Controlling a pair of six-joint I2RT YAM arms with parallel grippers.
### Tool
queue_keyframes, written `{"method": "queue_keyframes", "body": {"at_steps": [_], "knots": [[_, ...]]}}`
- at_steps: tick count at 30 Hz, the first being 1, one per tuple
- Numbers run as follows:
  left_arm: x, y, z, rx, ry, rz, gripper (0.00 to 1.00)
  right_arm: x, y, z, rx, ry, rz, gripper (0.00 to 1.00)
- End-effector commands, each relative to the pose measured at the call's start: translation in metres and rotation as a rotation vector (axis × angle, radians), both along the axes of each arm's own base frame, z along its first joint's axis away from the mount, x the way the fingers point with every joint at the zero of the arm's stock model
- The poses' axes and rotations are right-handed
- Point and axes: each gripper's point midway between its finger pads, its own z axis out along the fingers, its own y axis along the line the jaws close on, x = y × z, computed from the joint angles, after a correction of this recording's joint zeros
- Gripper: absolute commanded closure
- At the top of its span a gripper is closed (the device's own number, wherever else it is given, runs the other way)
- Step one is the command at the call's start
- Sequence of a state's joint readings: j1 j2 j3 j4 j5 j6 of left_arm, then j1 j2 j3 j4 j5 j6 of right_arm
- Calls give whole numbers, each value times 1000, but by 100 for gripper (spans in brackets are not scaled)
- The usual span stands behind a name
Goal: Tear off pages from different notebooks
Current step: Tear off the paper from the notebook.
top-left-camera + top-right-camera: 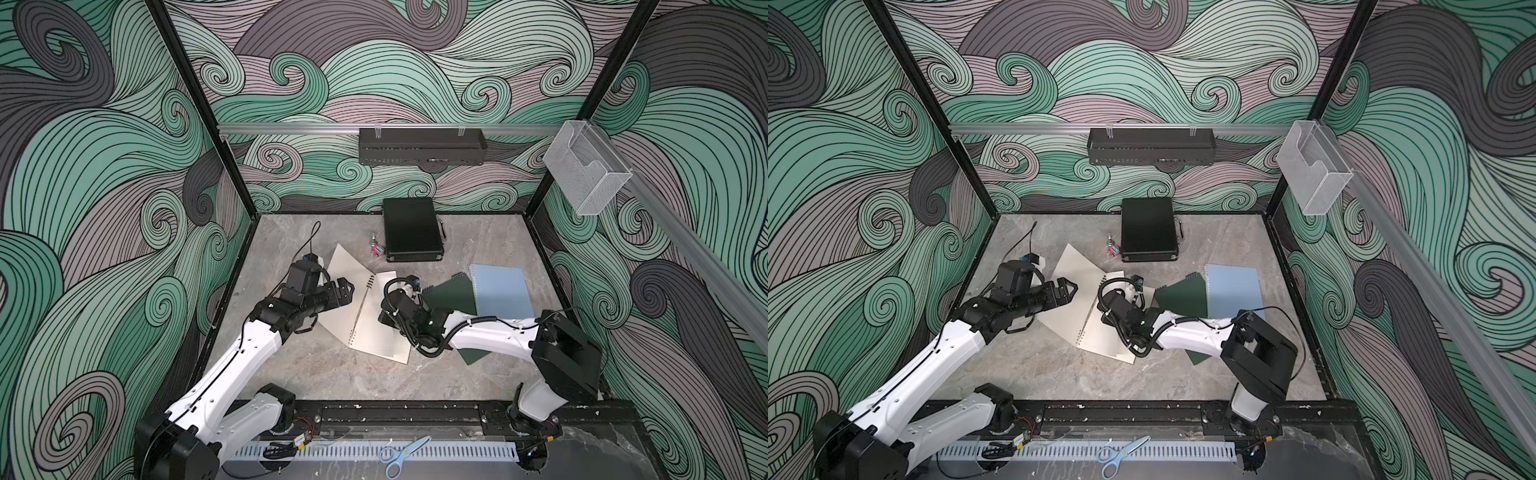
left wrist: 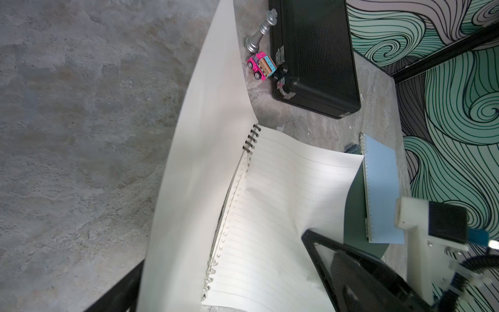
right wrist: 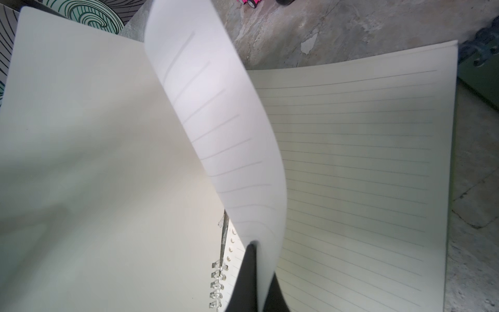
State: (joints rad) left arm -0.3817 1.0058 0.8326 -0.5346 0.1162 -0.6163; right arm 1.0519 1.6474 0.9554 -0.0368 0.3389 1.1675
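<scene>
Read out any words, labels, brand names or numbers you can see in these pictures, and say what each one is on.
No readable text in any view.
open notebook and lifted page: ruled lines only, no writing.
left arm: small white mark, too small to read.
toy truck: coloured stripes, no lettering legible.
black case: no label visible.

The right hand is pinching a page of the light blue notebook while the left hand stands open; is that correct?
Not quite: the page in the right hand belongs to the open beige notebook, as the right wrist view shows; the light blue notebook lies closed. The left hand stands open.
</scene>
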Motion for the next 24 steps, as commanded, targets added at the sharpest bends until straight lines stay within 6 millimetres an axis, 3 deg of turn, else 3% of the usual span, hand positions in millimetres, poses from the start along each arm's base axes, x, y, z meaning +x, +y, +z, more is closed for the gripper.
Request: {"method": "queue_keyframes", "body": {"at_steps": [1, 5, 10, 16, 24], "knots": [[-12, -4, -5, 3, 74, -56, 4, -5, 0, -3, 15, 14, 5, 100], [-9, -6, -15, 27, 106, -73, 4, -6, 2, -5, 22, 17, 13, 100], [2, -12, -19, 39, 136, -89, 12, -7, 1, -5, 17, 8, 28, 100], [21, -4, -19, 135, 169, -54, 20, -8, 6, -8, 6, 3, 68, 100], [37, -4, -38, 203, 231, -58, 26, -9, 12, -13, 3, 9, 95, 100]]}}
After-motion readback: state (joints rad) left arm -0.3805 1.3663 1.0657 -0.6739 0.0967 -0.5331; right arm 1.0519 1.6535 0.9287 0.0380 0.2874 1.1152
